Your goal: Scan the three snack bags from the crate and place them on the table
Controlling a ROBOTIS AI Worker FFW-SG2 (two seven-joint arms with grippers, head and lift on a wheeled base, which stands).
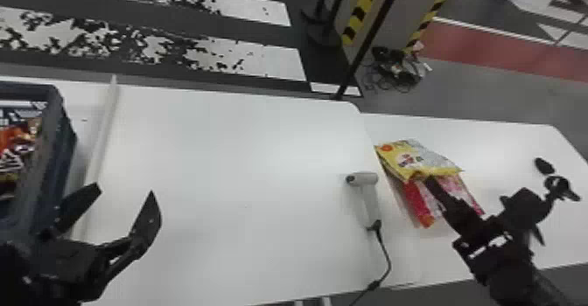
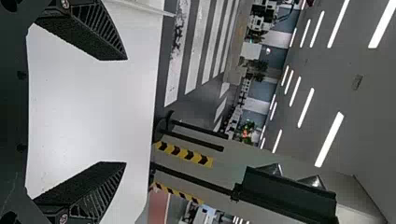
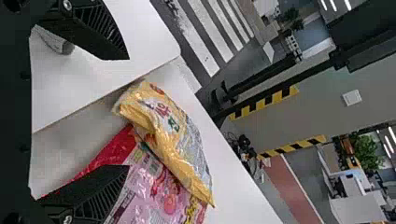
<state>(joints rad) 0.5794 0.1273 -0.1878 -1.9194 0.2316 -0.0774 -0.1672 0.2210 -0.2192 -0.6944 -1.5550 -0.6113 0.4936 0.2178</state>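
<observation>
The yellow snack bag (image 3: 163,135) lies across the red-and-pink bag (image 1: 453,191), both on the right-hand table (image 1: 516,141), and your right gripper (image 3: 128,112) is spread wide around their near side, pinching nothing. You cannot tell from here whether a fingertip touches the film. The step looks like clearing the right arm from bags already set down, so keep the fingers wide and back out along their own line before you swing sideways; the yellow bag sits loosely on top, and a snagged edge could drag it off or slide the pair. If you need to tidy the pile, nudge gently with one finger rather than squeezing, since puffed bags would likely slip or crumple. Your left gripper (image 1: 124,189) is also parted and empty, beside the crate (image 1: 65,152), well placed to fetch another bag; come down into the crate from above its wall and take a bag by a free edge. When you scan, turn the printed code squarely to the scanner (image 1: 369,202) and keep your arm off its cable (image 1: 388,259). Counting up, you have one yellow bag and at least one red-and-pink bag, though whether a third is tucked underneath you cannot tell; several packets (image 1: 15,139) in the crate, too overlapped to number; one crate, one scanner, one cable, two white tables and two grippers.
</observation>
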